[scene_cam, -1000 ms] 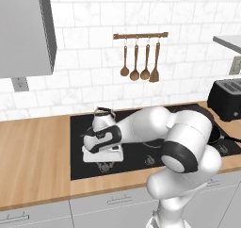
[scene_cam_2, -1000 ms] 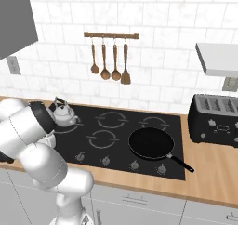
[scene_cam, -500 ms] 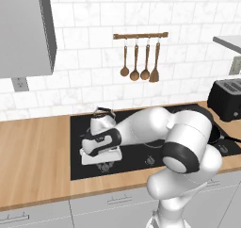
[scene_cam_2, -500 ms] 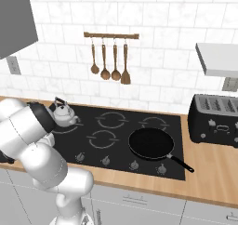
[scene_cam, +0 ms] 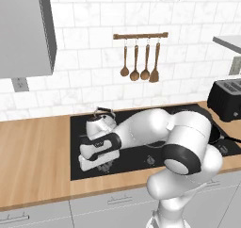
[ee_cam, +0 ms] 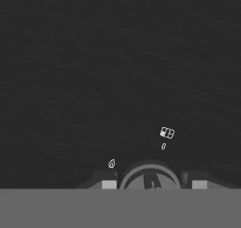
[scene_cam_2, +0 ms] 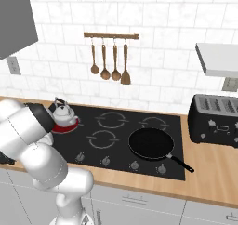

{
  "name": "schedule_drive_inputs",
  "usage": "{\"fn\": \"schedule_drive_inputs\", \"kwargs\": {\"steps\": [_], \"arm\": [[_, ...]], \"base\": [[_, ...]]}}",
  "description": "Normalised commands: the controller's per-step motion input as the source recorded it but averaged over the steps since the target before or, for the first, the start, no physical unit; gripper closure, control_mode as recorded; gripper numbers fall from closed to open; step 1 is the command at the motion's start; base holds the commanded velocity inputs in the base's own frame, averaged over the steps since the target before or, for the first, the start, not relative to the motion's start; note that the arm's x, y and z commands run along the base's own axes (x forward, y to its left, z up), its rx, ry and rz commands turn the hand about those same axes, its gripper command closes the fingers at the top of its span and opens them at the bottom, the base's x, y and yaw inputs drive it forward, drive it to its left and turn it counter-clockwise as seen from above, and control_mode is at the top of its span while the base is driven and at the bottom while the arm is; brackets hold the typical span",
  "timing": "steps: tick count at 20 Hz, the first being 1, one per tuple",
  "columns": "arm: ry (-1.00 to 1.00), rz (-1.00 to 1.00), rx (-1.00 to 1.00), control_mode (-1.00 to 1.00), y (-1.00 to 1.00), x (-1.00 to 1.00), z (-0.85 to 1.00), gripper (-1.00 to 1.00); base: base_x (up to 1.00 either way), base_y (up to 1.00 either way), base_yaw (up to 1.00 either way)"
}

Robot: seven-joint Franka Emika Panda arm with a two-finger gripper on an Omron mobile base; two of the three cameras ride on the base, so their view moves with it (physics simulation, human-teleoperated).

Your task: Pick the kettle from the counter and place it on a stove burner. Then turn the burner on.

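The silver-grey kettle with its black arched handle stands upright on the rear-left stove burner, which glows red under it in the right base view. My arm reaches over the black cooktop, in front of the kettle. The gripper points straight down at the cooktop's front-left corner. In the hand view a round stove knob sits between the two finger tips, which close on its sides. The wood-grain counter runs to the left of the cooktop.
A black frying pan rests on the front-right burner with its handle pointing right. A black toaster stands on the right. Wooden utensils hang on the wall rail. More knobs line the cooktop's front edge.
My hand has eased slightly down and left over the front-left knob. The kettle has stayed put.
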Motion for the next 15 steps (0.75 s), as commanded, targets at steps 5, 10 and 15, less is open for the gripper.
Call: {"fn": "schedule_drive_inputs", "kwargs": {"steps": [5,10,15], "arm": [[-0.11,0.4,0.17,-1.0,0.0,-0.04,-0.36,1.0],[-0.17,0.34,0.2,-1.0,0.0,-0.1,-0.3,1.0],[-0.21,0.29,0.23,-1.0,-0.01,-0.11,-0.24,1.0]], "base": [[0.0,0.0,0.0],[0.0,0.0,0.0],[0.0,0.0,0.0]]}}
